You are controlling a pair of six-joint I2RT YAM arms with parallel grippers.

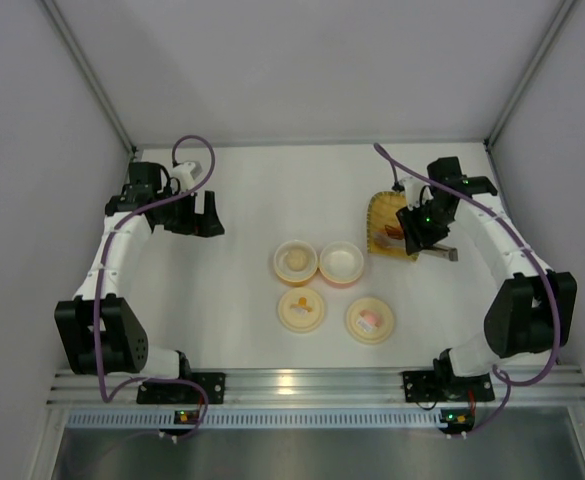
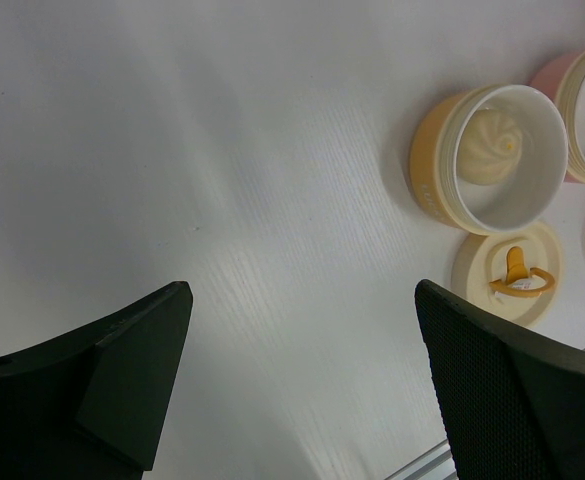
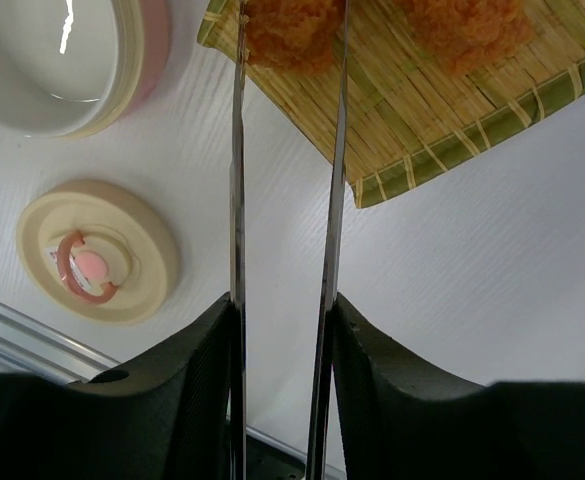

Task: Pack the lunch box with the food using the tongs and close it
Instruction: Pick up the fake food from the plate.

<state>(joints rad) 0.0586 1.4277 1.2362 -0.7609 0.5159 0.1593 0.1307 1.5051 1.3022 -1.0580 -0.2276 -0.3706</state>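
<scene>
We are working food pick-up step at yellow tray (image 1: 384, 215), right side of table (image 1: 242, 200).
- Left gripper (image 2: 302, 300) hovering over table beside cream-yellow tub (image 2: 432, 165), spread wide, holding nothing.
- Whitish ball (image 2: 492, 145) sitting in that tub.
- Pink tub (image 3: 147, 50) empty.
- Right gripper (image 3: 282, 330) clamping tongs (image 3: 237, 200), their arms flanking orange chunk (image 3: 290, 35) on tray.
- Next, we are judging: squeezing tighter, lifting, carrying to pink tub.

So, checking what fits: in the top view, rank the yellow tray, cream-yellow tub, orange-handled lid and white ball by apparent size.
1. yellow tray, though partly covered
2. orange-handled lid and cream-yellow tub, about alike
3. white ball
</scene>
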